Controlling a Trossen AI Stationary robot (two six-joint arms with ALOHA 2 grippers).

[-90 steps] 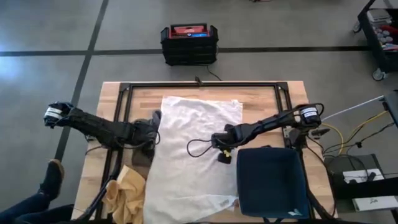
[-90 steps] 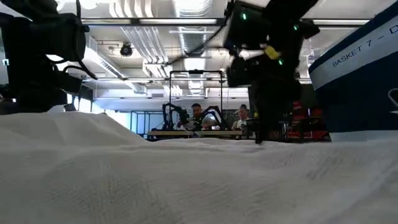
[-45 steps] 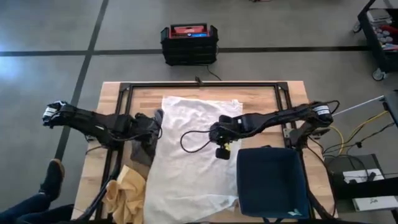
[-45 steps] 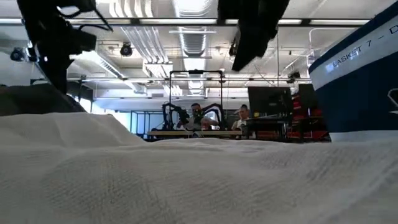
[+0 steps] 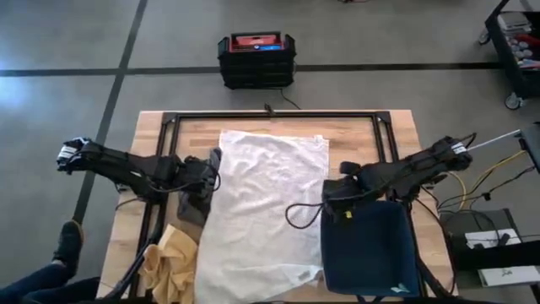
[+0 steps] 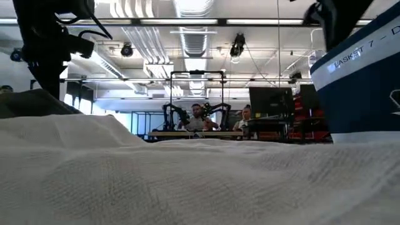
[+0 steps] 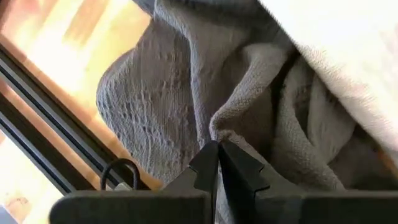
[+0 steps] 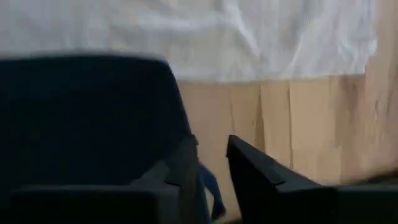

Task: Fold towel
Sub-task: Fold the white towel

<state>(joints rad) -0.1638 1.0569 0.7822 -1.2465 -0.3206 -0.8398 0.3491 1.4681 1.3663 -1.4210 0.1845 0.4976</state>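
Right gripper retreated off white towel to basket, fingers parted; wrist view shows left gripper closed.

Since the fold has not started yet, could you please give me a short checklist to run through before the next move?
1. White towel lying spread out on the table: ok.
2. Left gripper free to take the white towel: not ok; it is shut on the grey cloth at the towel's left edge.
3. Right gripper free: ok; open, holding nothing, at the blue basket's edge.
4. Towel's right edge clear: not ok; the blue basket sits at it.
5. Towel's near left corner clear: cannot tell; the yellow cloth lies close beside it.
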